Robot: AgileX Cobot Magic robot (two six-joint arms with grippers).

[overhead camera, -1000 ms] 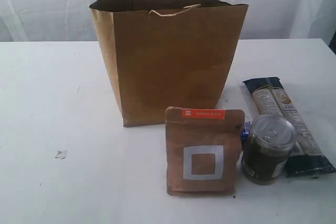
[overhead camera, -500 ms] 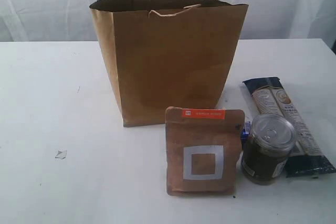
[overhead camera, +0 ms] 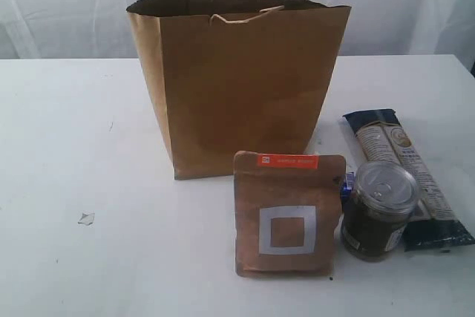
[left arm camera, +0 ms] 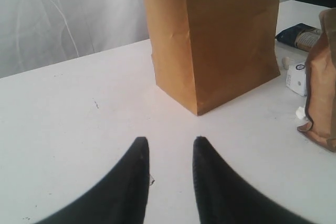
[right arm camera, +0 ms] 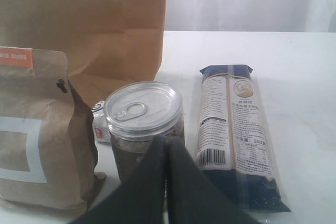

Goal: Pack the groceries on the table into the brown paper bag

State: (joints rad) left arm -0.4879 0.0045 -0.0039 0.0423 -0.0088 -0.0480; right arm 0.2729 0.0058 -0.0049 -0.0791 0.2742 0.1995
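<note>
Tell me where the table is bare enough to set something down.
Bare tabletop left of the brown paper bag and forward of it, left of the pouch. Crowded on the right: pouch, small dark jar and long packet sit close together.

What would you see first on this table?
The tall brown paper bag stands open at the middle of the white table. In front of it stands a brown pouch with a white square, next to a small dark jar and a long navy packet lying flat.

White table (overhead camera: 67, 109); brown paper bag (overhead camera: 237, 87) upright; before bag, brown pouch (overhead camera: 288, 217); front-right, small dark jar (overhead camera: 380, 211); right, long packet (overhead camera: 393, 142) flat.
</note>
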